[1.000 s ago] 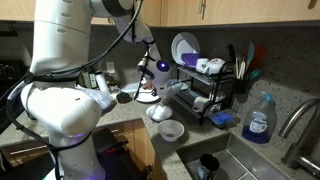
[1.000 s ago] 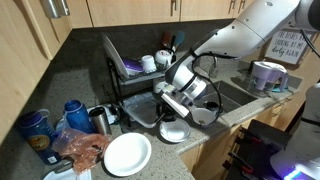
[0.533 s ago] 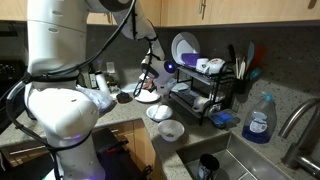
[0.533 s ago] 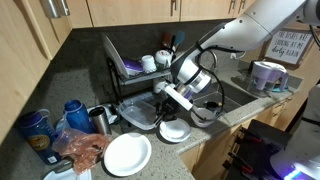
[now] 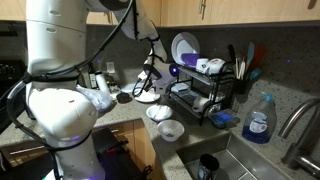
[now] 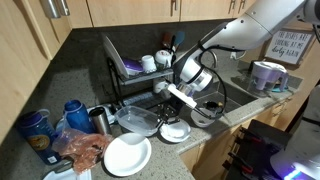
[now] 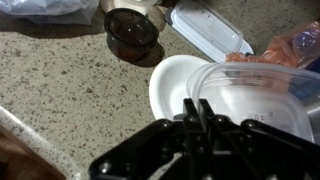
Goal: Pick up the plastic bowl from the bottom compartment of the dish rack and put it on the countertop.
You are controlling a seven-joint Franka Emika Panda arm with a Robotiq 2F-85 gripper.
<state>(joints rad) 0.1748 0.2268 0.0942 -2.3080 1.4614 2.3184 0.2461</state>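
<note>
The clear plastic bowl [image 6: 137,119] has come farther out of the dish rack [image 6: 125,72], its rim clamped in the end effector [image 7: 197,108].

home kitchen: sink [image 5: 245,160], dish rack [image 5: 205,95], wooden cabinets [image 5: 230,12].

A glossy white arm [image 5: 60,100] of rounded segments, trailing black cables [image 5: 120,35], carries a black gripper [image 7: 197,108].

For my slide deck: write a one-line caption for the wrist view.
Closed fingers pinch the rim of the clear plastic bowl over a white plate on the speckled countertop.
</note>
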